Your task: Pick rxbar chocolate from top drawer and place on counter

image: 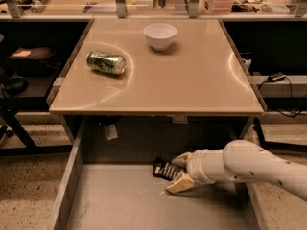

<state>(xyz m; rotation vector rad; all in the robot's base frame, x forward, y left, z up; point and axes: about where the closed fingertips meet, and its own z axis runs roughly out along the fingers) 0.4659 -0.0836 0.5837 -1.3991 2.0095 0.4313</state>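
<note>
- While lying flat at the back of the wide shallow grey top drawer (108, 202), the small black rxbar chocolate (164, 168) looks light, thin and slippery.
- Cream two-finger gripper (172, 175), jaws spread, straddles its right end; pinch the long edges.

gripper (175, 172) @ top drawer (120, 202) rear | counter (192, 80) edge overhd | drawer front free

No text can be read; the white rows on the bar (164, 168), by the gripper (173, 175) at lower centre, are indecipherable.
</note>
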